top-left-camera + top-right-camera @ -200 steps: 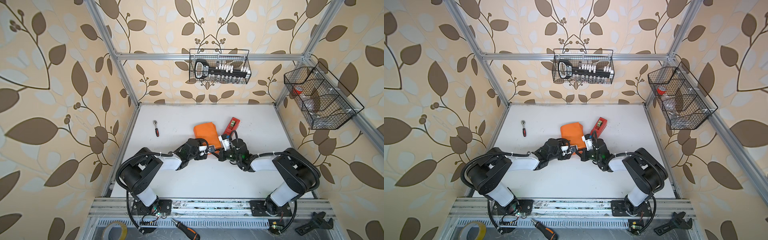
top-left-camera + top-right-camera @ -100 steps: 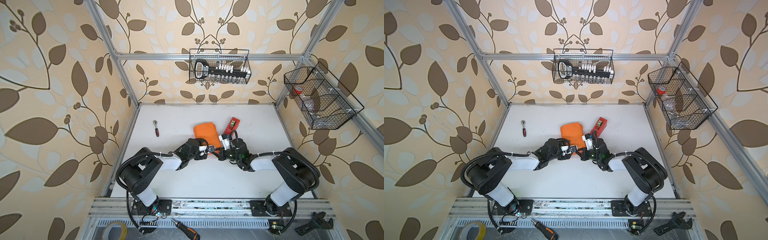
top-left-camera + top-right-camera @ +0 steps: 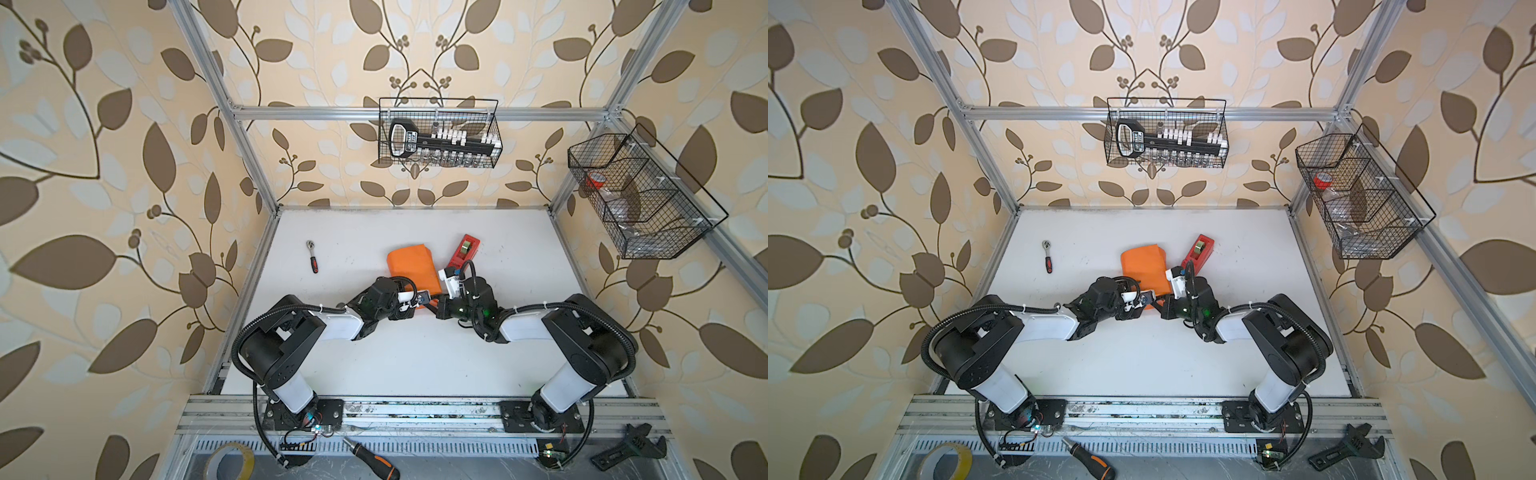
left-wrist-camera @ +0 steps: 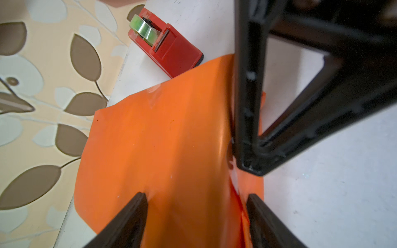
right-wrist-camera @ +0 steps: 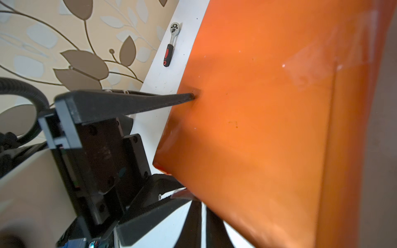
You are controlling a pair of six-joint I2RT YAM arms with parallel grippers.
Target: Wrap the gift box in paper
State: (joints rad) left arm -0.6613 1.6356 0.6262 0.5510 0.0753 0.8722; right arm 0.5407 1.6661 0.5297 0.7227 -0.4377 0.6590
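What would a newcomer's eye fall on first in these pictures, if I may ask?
The bright orange sheet of paper, folded into a bundle at the middle of the white table, stands out first. The left gripper and right gripper meet at its near edge, the left with jaws spread over the paper, the right shut and touching it. A red plastic tape dispenser lies close beside it, on the right arm's side.

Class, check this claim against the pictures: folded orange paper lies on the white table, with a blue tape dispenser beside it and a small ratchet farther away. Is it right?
Not quite. The tape dispenser is red, not blue, as the left wrist view shows clearly. The rest stands: the orange paper lies folded on the white table, with the dispenser beside it and the ratchet farther away.
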